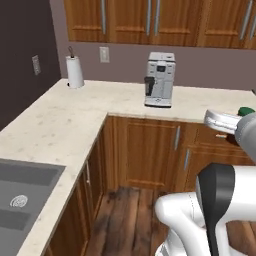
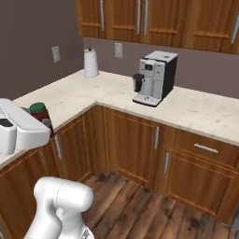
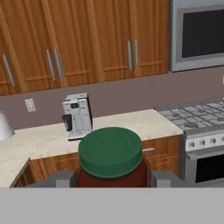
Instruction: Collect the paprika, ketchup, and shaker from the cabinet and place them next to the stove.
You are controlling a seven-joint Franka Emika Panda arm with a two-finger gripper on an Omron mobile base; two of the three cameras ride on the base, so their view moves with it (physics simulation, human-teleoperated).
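The paprika [image 3: 111,157], a dark-red jar with a green lid, sits between my two fingertips in the hand view. My gripper [image 3: 113,179] is shut on it and holds it in the air, upright. From the right base view the paprika [image 2: 39,111] sticks out past my white hand, with the gripper [image 2: 45,122] at the left edge. In the left base view its green lid [image 1: 246,111] peeks out at the right edge. The stove [image 3: 199,120], grey with grates and front knobs, stands ahead to the right. The ketchup, shaker and cabinet are out of view.
A coffee machine [image 1: 160,79] stands on the beige counter [image 1: 75,115] by the back wall, with a paper towel roll [image 1: 75,71] in the corner. A sink [image 1: 20,200] lies at the lower left. A microwave [image 3: 197,35] hangs above the stove. Wall cabinets with long handles [image 3: 87,39] run along the top.
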